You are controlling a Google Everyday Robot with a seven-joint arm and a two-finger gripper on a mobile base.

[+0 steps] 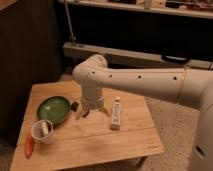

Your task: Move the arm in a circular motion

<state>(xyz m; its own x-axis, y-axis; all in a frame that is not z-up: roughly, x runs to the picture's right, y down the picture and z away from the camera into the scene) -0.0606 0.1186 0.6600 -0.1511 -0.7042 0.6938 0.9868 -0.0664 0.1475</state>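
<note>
A white robot arm (142, 80) reaches in from beyond the right edge of a low wooden table (102, 145) and crosses above its far right corner. It bends at a rounded elbow joint (92, 67) over the table's back half. From the elbow a short section drops straight down to the gripper (92, 114), which hangs above the middle of the table. Its two pale fingers (81, 114) are spread apart with nothing between them, the tips well above the wood.

A green plate (53, 109) sits on the table's left half, and a small dark object (74, 106) lies between the plate's rim and the gripper. A white tube (116, 114) lies lengthwise just right of the table's centre, near the gripper's right-hand finger and set back from the right edge. A white cup (42, 131) stands toward the front left corner, in front of the plate. A red object (29, 146) lies beside it, close to the left edge.

Bare wood runs in a wide band along the table's front edge, from the cup across to the front right corner. Speckled floor (167, 125) shows past the right edge, under the arm. Beyond the far edge stands a long pale ledge (125, 56) against dark furniture.
</note>
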